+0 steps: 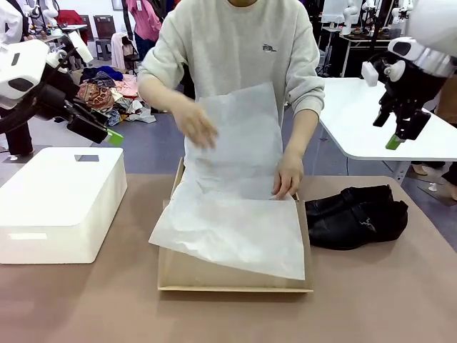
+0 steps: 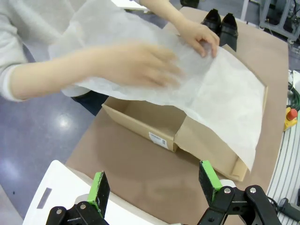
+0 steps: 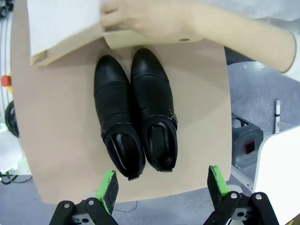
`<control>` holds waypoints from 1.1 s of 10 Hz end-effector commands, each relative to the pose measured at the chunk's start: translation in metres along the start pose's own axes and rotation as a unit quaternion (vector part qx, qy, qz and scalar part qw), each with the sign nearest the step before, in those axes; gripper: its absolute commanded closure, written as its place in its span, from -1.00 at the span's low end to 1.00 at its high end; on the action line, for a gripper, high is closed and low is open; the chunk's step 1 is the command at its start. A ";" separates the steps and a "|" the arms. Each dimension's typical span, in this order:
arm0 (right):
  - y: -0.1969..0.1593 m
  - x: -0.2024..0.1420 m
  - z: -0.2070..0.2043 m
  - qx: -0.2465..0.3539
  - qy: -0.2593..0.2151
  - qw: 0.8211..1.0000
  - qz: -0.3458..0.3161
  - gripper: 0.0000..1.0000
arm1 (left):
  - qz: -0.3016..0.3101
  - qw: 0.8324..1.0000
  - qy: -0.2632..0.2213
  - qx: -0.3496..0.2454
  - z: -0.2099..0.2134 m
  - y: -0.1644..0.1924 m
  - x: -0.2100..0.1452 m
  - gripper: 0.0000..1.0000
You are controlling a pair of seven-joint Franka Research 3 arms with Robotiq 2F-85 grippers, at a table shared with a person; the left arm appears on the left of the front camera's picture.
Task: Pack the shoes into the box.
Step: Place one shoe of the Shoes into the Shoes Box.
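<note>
The black shoes (image 1: 355, 216) lie side by side on the table, right of the box (image 1: 235, 275); the right wrist view looks down on the shoes (image 3: 136, 112) with their toes toward the box (image 3: 70, 44). White tissue paper (image 1: 239, 193) drapes over the box, and a person's hands (image 1: 194, 123) hold it. In the left wrist view the box (image 2: 154, 124) shows its brown end wall with a small white label. My left gripper (image 1: 106, 132) hangs open above the white block. My right gripper (image 1: 395, 140) hangs open high above the shoes. Both wrist views show green-padded fingers (image 2: 99, 192) (image 3: 108, 190) spread wide with nothing between.
A big white rounded block (image 1: 57, 200) stands on the table's left, under my left gripper. A white table (image 1: 385, 121) stands behind at the right. The person stands at the far edge, leaning over the box. An orange-red button (image 2: 291, 114) sits beyond the table edge.
</note>
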State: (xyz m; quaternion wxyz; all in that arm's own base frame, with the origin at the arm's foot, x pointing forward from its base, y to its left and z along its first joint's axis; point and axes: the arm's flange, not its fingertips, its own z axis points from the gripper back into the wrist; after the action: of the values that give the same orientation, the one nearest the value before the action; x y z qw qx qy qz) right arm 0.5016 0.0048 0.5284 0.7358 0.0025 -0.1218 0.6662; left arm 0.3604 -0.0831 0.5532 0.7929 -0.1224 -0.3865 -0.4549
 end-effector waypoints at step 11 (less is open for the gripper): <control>-0.013 -0.036 -0.075 0.009 0.012 1.000 -0.007 -1.00 | -0.003 1.000 -0.007 -0.005 0.000 0.001 -0.001 -1.00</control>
State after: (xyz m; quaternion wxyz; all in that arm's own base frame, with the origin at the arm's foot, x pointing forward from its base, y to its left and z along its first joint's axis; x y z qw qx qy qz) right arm 0.5255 -0.0183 0.4487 0.7415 0.0022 -0.1045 0.6627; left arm 0.3605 -0.0831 0.5533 0.7929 -0.1223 -0.3866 -0.4548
